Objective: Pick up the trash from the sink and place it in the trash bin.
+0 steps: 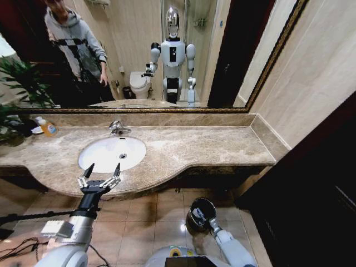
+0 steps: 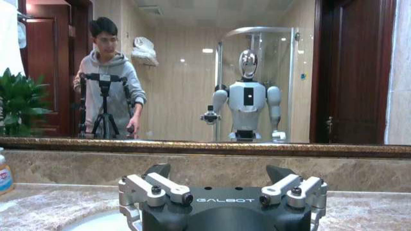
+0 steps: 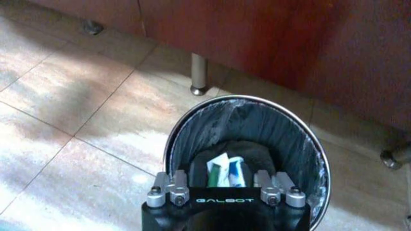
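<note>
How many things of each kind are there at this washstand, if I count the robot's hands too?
Hands: 2, the left hand and the right hand
Sink: 1
Faucet: 1
Orange bottle: 1
Trash bin: 1
Total: 6

In the left wrist view the wide oval white ceramic sink (image 2: 96, 222) shows as a pale sliver cut off by the frame's lower edge, its bowl hidden behind the black left gripper (image 2: 218, 174). The right gripper (image 3: 226, 179) has its fingertips sunk into the small round black trash bin (image 3: 257, 126), and they are partly spread. An orange-yellow bottle (image 2: 5, 174) is clipped by the frame's edge.
</note>
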